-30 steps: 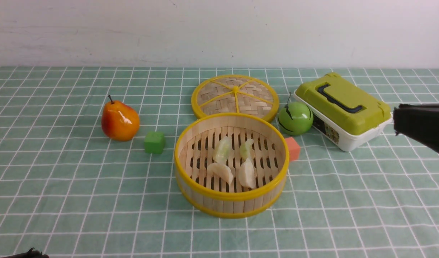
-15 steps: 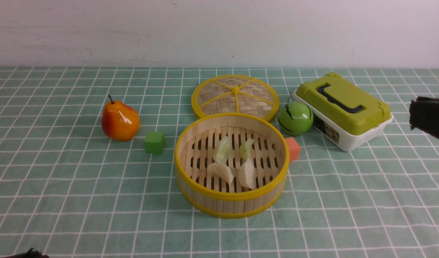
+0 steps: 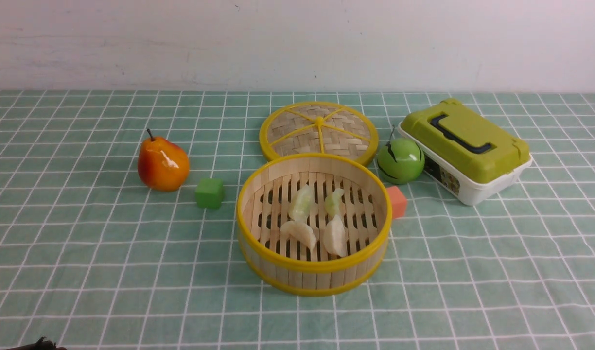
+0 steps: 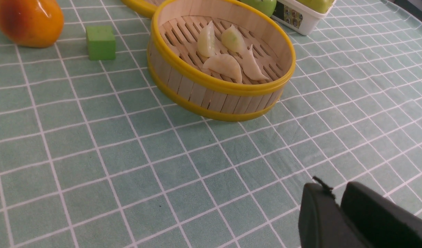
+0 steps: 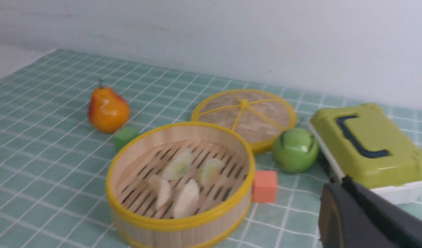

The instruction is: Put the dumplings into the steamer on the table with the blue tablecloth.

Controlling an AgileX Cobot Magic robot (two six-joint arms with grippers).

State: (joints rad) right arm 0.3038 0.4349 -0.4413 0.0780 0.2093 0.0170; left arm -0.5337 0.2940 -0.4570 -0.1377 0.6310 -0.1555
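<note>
The table [image 3: 83, 272] is fully covered by the blue tablecloth [image 3: 497, 272], a pale teal cloth with thin white lines in squares. On it, near the middle, stands the steamer [image 3: 313, 277], a round bamboo basket with yellow rims and a slatted floor. All four dumplings [image 3: 317, 218] lie inside it: two pale green ones at the far side, two creamy white ones nearer, close together and partly touching.

In my judgement the loading is complete and the step in hand is only to draw the arms away. To do this well, each arm should move away from the basket wall, so that nothing tips it.

The left gripper [image 4: 338, 206] shows in its wrist view low over bare cloth, well apart from the steamer; its fingers are slightly open with nothing between them. The right gripper [image 5: 338, 193] is closed and empty, also off to the side.

The flat woven lid [image 3: 319, 130] rests behind the steamer, touching or nearly touching its rim. The small orange cube [image 3: 397, 201] sits just beside the wall.
</note>
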